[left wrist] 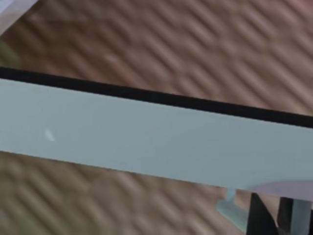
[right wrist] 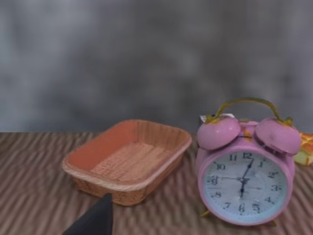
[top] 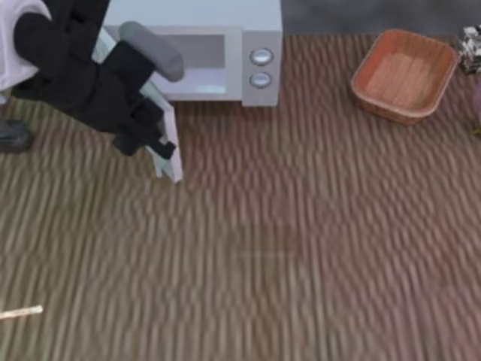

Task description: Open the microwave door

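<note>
The microwave (top: 255, 22) stands at the table's back, left of centre, with two round silver knobs (top: 261, 68) on its front panel. The microwave door (top: 171, 162) is swung out toward the front left, and the oven cavity shows behind it. My left gripper (top: 159, 147) is shut on the door's free edge. In the left wrist view the door's pale edge (left wrist: 156, 142) crosses the whole picture, with the left gripper (left wrist: 276, 218) at its lower side. My right gripper (right wrist: 142, 227) is parked out of the top view, open, with one dark fingertip (right wrist: 98, 218) showing.
An orange basket (top: 406, 71) sits at the back right; it shows again (right wrist: 127, 161) beside a pink alarm clock (right wrist: 244, 171). A small yellow-orange object (right wrist: 305, 149) lies behind the clock. A pale stick (top: 19, 312) lies at the front left edge.
</note>
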